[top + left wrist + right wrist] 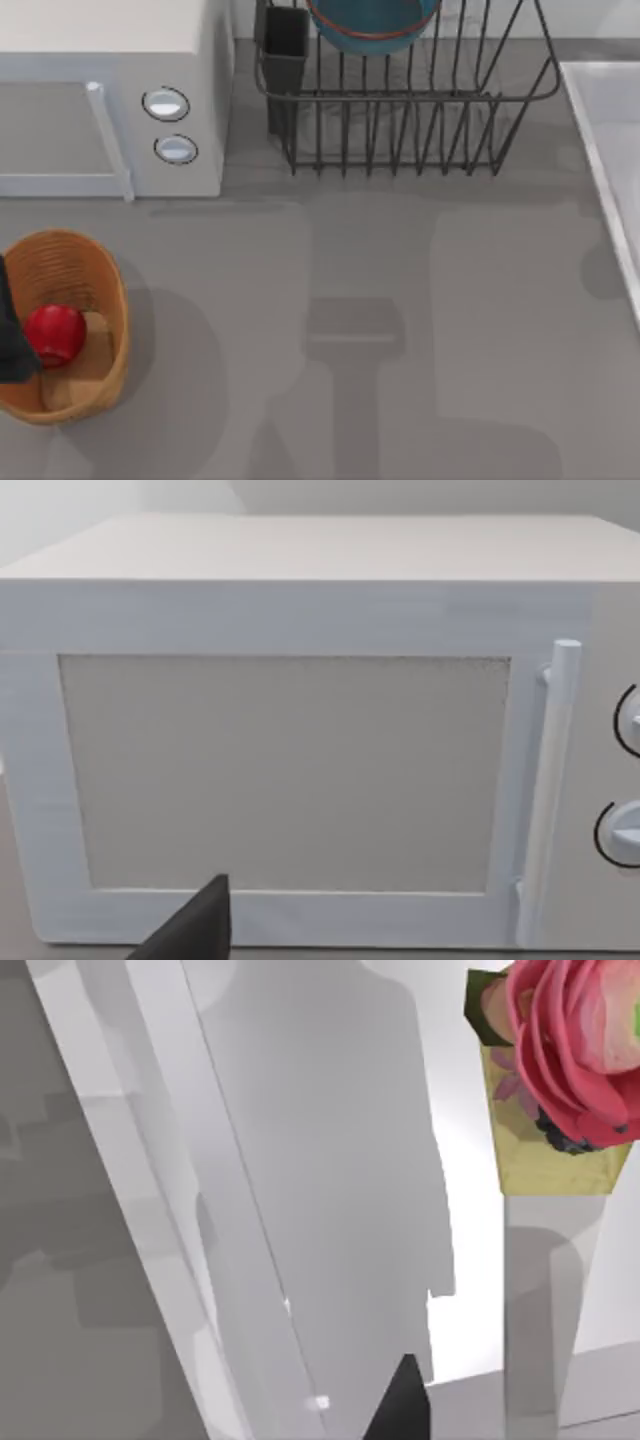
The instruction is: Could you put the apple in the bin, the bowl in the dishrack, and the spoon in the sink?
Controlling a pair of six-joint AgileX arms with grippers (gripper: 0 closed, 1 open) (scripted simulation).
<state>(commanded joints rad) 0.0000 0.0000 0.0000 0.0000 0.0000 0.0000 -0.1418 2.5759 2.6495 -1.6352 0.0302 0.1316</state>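
The red apple (54, 333) lies inside the wicker bin (95, 300) at the table's left front. A dark part of my left gripper (12, 335) hangs at the left edge, over the bin's rim beside the apple. The blue bowl (372, 25) rests in the wire dishrack (400, 120) at the back, next to its black utensil cup (286, 45). The pale sink (610, 150) runs along the right edge. In the right wrist view, a dark tip of my right gripper (400, 1405) hovers over the sink's basin (330, 1160). The spoon is out of view.
A white microwave (100, 100) with two round knobs stands at the back left, and its door (290, 770) faces the left wrist camera. A pink flower (570, 1040) in a pale vase stands by the sink. Arm shadows fall across the grey table (350, 330).
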